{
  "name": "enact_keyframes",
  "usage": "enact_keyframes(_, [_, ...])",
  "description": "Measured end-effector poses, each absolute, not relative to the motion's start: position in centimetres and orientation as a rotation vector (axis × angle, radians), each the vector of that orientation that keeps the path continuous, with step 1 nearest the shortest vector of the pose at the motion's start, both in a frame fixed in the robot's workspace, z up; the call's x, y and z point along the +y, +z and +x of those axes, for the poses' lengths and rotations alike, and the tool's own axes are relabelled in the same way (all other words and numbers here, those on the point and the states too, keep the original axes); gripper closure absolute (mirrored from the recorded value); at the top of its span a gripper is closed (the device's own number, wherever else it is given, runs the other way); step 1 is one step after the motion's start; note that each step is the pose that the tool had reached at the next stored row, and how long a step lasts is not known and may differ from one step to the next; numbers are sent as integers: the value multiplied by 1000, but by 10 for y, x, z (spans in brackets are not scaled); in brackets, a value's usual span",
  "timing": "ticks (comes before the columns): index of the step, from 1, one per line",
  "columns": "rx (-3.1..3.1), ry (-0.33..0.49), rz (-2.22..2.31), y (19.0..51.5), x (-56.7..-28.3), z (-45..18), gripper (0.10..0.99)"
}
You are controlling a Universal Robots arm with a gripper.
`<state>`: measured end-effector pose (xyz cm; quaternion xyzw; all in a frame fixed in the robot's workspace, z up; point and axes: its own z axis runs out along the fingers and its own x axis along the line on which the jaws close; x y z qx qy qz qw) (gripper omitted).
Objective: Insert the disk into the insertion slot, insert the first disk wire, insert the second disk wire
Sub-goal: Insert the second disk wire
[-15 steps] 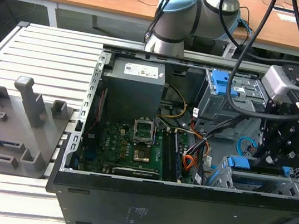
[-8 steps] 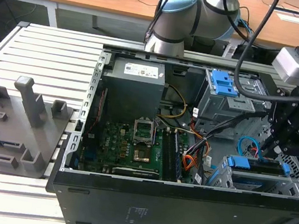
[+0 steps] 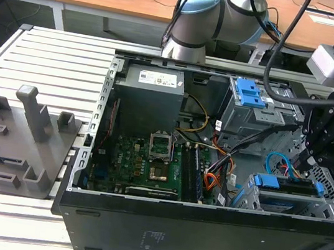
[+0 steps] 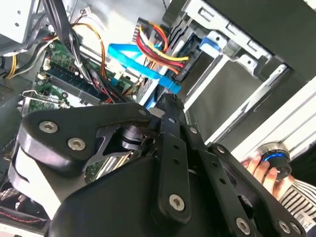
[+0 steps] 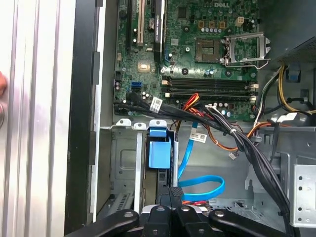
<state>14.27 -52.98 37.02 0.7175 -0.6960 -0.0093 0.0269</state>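
Your gripper (image 3: 307, 160) is down inside the computer case (image 3: 201, 231), right over the back end of the disk (image 3: 288, 196). In both wrist views the fingers (image 5: 170, 195) look pressed together; you cannot tell if they pinch anything. The disk sits in the insertion slot (image 5: 126, 168), its blue carrier (image 5: 159, 154) showing. The second disk wire (image 5: 200, 185) loops just beside the disk. The motherboard (image 3: 142, 165) lies beyond the disk.

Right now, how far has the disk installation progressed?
Done: the disk already sits in the insertion slot. In hand: the gripper is at the disk's end, next to the connector of the light-blue second disk wire. Left: I cannot tell whether that wire is plugged in.
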Motion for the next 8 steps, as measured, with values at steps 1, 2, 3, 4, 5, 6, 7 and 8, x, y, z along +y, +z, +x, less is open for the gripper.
enact_keyframes(1, [-2150, -29, 2216, 370, -530, 141, 980])
enact_keyframes(2, [-2150, -29, 2216, 370, -530, 139, 980])
enact_keyframes(3, [-2150, -29, 2216, 370, -530, 138, 980])
enact_keyframes(4, [-2150, -29, 2216, 370, -530, 138, 980])
enact_keyframes(5, [-2150, -29, 2216, 370, -530, 138, 980])
enact_keyframes(6, [-2150, -29, 2216, 370, -530, 138, 980])
enact_keyframes(7, [-2150, -29, 2216, 370, -530, 138, 980])
enact_keyframes(8, [-2150, -29, 2216, 370, -530, 138, 980])
